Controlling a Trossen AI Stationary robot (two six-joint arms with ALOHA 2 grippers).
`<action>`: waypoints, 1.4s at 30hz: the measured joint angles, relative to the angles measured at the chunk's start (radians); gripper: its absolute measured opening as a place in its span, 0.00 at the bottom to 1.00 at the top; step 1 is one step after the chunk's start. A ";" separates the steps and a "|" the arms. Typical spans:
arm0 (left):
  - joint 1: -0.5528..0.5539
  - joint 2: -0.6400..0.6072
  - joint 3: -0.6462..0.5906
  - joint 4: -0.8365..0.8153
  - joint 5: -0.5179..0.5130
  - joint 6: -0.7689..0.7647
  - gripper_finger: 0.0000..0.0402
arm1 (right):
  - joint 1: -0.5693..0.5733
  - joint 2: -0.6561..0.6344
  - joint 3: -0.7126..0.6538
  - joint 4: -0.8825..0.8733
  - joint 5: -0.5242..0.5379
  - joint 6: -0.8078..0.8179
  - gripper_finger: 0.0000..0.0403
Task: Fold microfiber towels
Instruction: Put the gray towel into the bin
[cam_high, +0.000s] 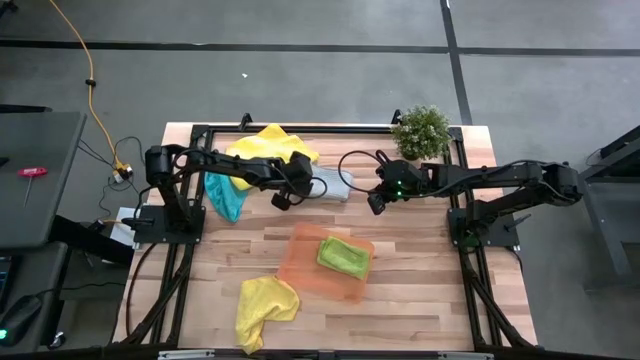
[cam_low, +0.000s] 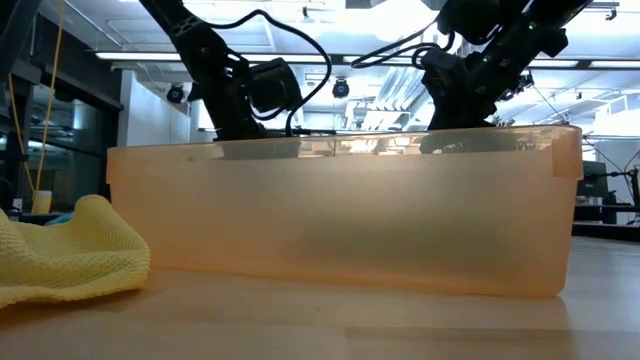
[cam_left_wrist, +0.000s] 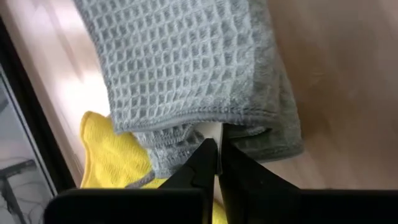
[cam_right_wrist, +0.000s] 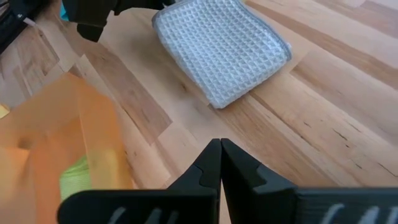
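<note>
Your folded light grey waffle-weave towel (cam_high: 330, 184) sat on the pale wooden plank table (cam_high: 420, 290) near the far edge, a soft rectangle with stitched hems, layers stacked. Your left gripper (cam_left_wrist: 217, 163) had its dark fingers pressed together, tips just at the grey towel's folded hem; I could not tell whether they touched it, and nothing was clamped. Your right gripper (cam_right_wrist: 220, 163) hung above bare wood near the grey towel, fingers together, empty. A crumpled yellow towel (cam_high: 272, 146) and teal-blue towel (cam_high: 224, 195) lay under the left arm. The folded lime green towel (cam_high: 343, 255) lay in the translucent orange rectangular tray (cam_high: 305, 268). A second yellow towel (cam_high: 264, 305) lay rumpled near the front.
</note>
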 joint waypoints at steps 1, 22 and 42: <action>0.003 0.000 0.000 0.000 -0.002 -0.009 0.03 | 0.000 0.000 0.000 0.000 0.003 -0.002 0.00; 0.052 -0.135 0.088 -0.161 0.167 -0.255 0.39 | 0.000 0.000 0.000 -0.007 0.003 -0.007 0.00; 0.136 0.082 0.088 -0.020 0.381 -0.571 0.02 | 0.000 0.000 0.000 -0.011 0.004 0.001 0.00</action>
